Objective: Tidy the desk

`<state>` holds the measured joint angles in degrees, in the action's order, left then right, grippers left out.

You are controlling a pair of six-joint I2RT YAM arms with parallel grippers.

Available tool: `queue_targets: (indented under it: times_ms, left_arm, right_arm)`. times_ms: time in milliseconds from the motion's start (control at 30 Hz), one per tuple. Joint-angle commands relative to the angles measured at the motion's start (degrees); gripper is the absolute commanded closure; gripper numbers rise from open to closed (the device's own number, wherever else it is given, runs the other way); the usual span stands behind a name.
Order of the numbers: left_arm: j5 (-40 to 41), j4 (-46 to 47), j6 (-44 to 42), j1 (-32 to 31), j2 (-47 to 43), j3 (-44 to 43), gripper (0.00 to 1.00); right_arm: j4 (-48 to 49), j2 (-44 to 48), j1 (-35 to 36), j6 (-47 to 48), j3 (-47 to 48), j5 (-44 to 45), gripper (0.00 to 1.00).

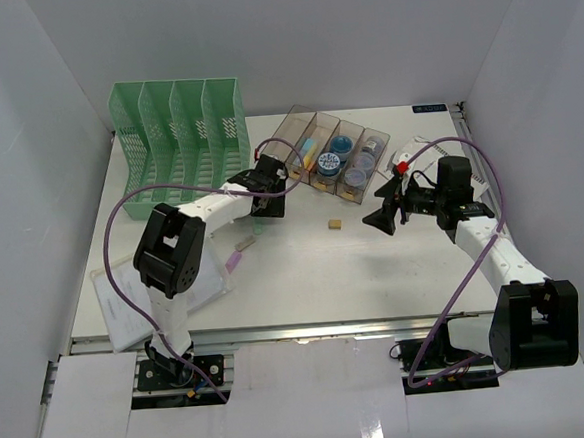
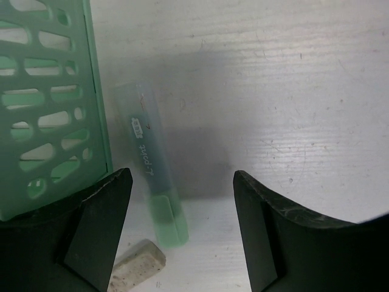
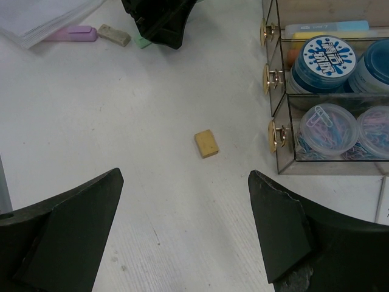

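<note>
A: The table looks matt white, faintly scratched. The file rack?
B: Smooth green plastic, slight sheen. The tray is clear glossy plastic with shiny gold-coloured metal knobs.
A: And the right gripper?
B: Matt black fingers, scuffed pale at the edges. The marker is frosted green plastic.

Both arms, the left arm and the right arm, are built of white links joined by rounded black motor housings. A purple cable is looped along each. A red spot is seen at the right wrist. The jaws are matt black wedges, scuffed at the edges.
</note>
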<state>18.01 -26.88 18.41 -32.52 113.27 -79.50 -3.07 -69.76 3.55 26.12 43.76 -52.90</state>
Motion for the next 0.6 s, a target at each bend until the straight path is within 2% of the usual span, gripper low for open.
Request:
queue_targets:
  times_ms: [0,167,567]
  left_arm:
    - [2.1,0.3,1.8,0.6,-0.1,-2.3,0.23]
    - [-0.2,0.4,2.9,0.6,0.6,-0.7,0.30]
    - [-1.4,0.6,3.8,0.5,0.3,1.0,0.35]
  right_arm:
    - [0.7,0.4,-0.4,0.7,-0.4,-1.3,0.10]
    - [0.6,0.3,-0.5,0.7,-0.4,-1.3,0.10]
    - [0.7,0.6,-1.0,0.5,-0.4,-1.6,0.10]
